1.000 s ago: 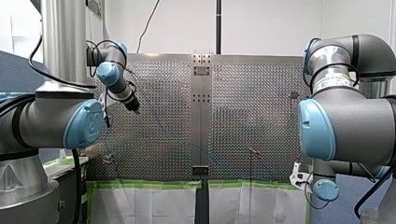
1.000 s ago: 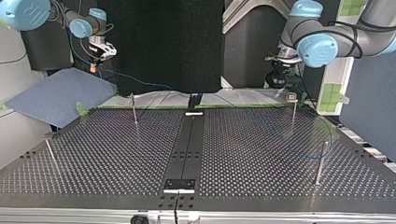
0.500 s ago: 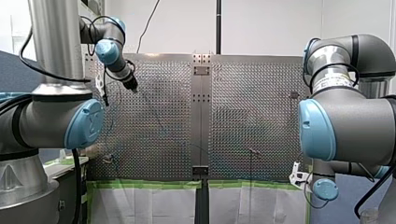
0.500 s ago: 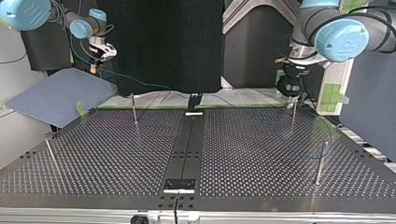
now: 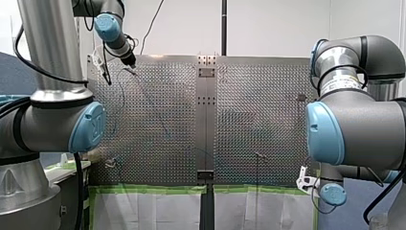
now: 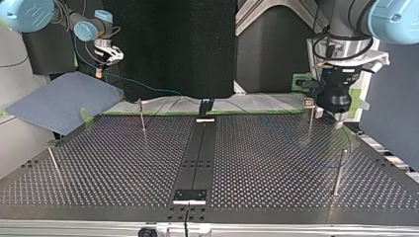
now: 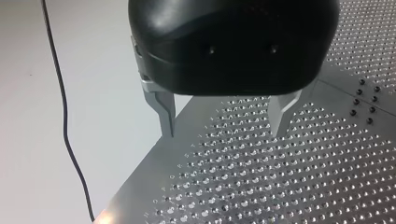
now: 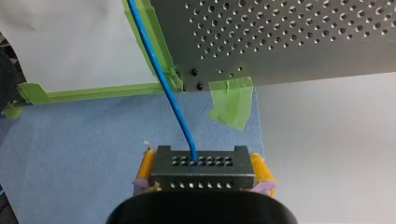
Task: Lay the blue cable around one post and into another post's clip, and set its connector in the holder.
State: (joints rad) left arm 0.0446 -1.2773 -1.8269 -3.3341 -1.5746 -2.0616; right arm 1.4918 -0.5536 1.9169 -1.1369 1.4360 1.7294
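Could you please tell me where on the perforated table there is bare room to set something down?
Bare: the top view's left half, between the central black rail, the back post and the near post. Crowded: the right half, where the blue cable lies in a loop by the clip post and another post, with my left gripper open beside them.

The perforated table [image 6: 123, 168] I am reaching over is carrying a black strip [image 6: 197, 158] down its middle. In the top view two posts [image 6: 142, 116] are standing left of that strip and two right of it, where the blue cable [image 6: 295, 144] is lying curved.
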